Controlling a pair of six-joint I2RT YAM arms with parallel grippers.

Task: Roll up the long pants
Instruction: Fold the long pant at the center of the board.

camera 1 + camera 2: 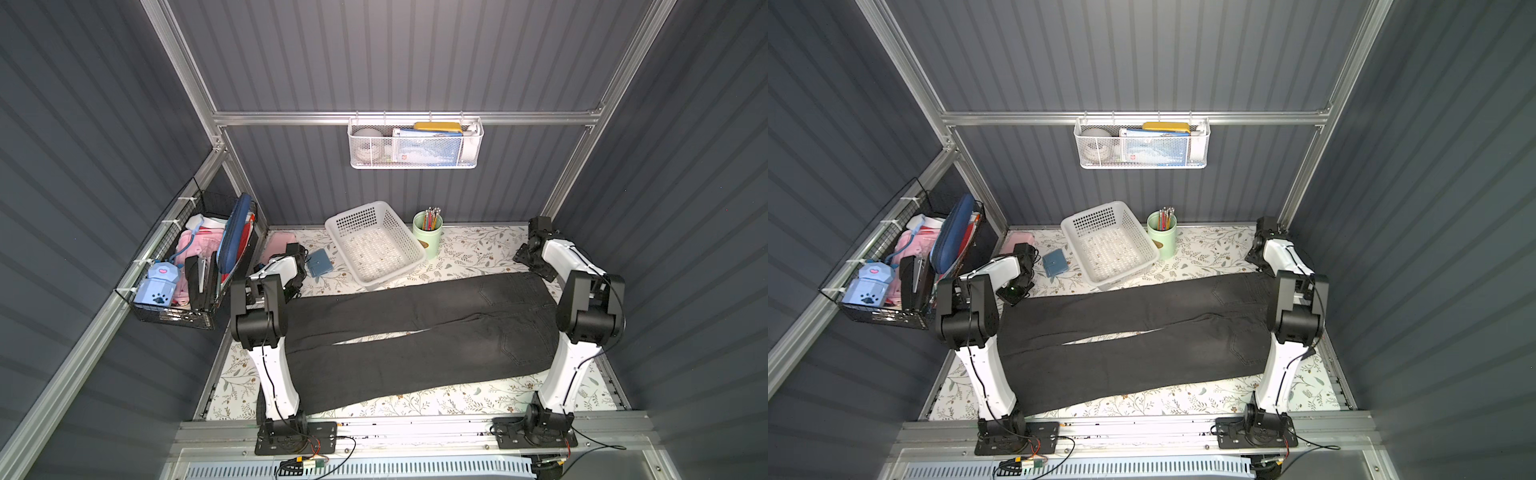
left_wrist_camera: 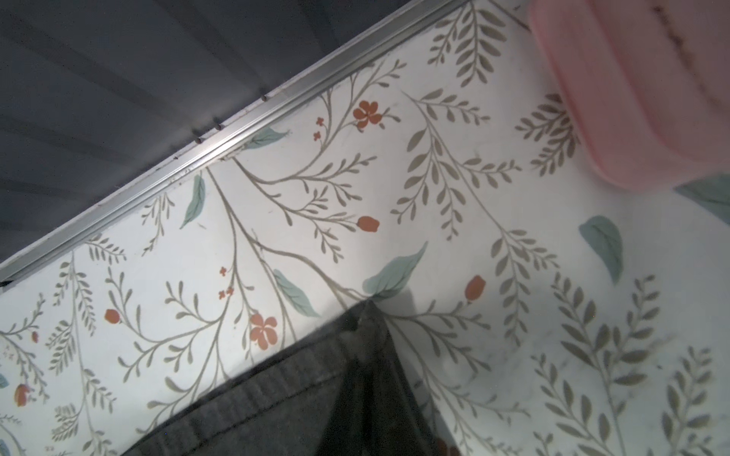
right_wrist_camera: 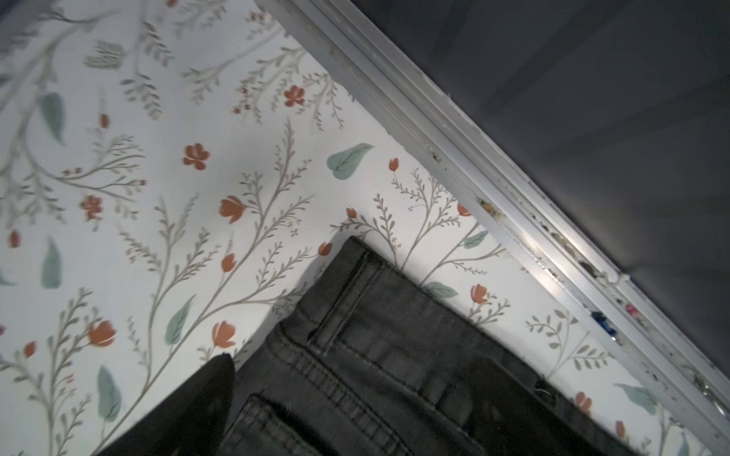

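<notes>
Pinching a far-leg hem corner of the long pants point(image 1: 415, 332), left gripper point(image 1: 296, 286) pressed together on the cloth.
Holds right gripper point(image 1: 536, 264) spread at the waistband corner; spans the desk point(image 1: 469, 253) flat, legs leftward, far edge just beside the white basket point(image 1: 353, 212); leaves bare strips along near edge and far right.

Charcoal-blk pants point(image 1: 415, 361), wht floral table point(image 1: 478, 253), wht basket point(image 1: 399, 230), pink container point(image 2: 632, 79)

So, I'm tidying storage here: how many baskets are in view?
3: a white plastic basket on the table, a white mesh basket on the back rail, a black wire basket on the left wall.
</notes>
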